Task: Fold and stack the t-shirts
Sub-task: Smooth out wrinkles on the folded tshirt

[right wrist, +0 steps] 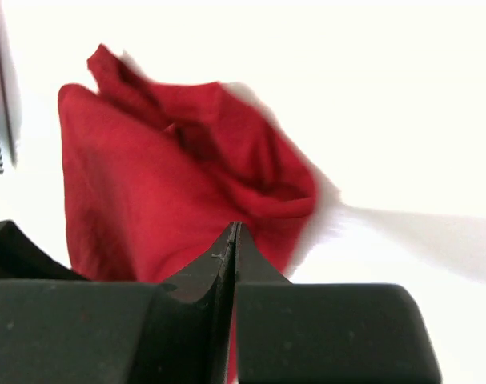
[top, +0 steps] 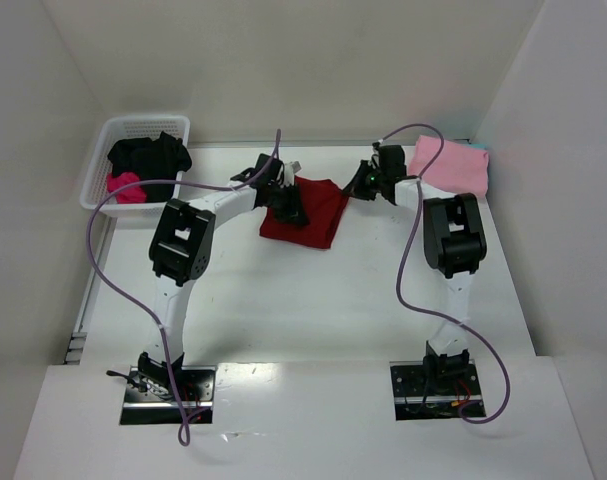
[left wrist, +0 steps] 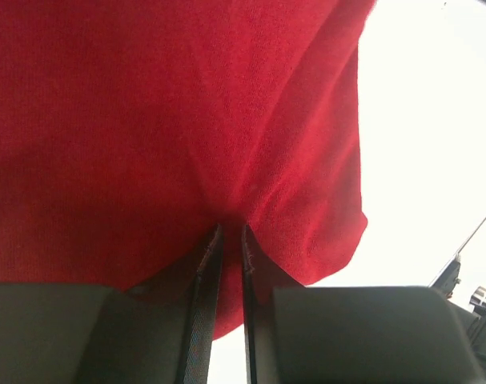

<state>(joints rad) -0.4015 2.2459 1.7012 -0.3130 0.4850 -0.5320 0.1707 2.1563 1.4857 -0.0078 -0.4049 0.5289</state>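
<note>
A dark red t-shirt (top: 313,215) lies partly folded at the back middle of the table. My left gripper (top: 286,203) is over its middle. In the left wrist view the jaws (left wrist: 230,228) are nearly closed and pinch a pucker of the red cloth (left wrist: 162,120). My right gripper (top: 362,183) is just off the shirt's right edge. In the right wrist view it (right wrist: 235,226) is fully shut, with the rumpled red shirt (right wrist: 146,184) just beyond the tips and no cloth visibly between them. A light pink t-shirt (top: 451,165) lies folded square at the back right.
A white basket (top: 101,165) at the back left holds a black shirt (top: 151,155) and a magenta one (top: 125,186). White walls close in the table at the back and both sides. Purple cables loop over both arms.
</note>
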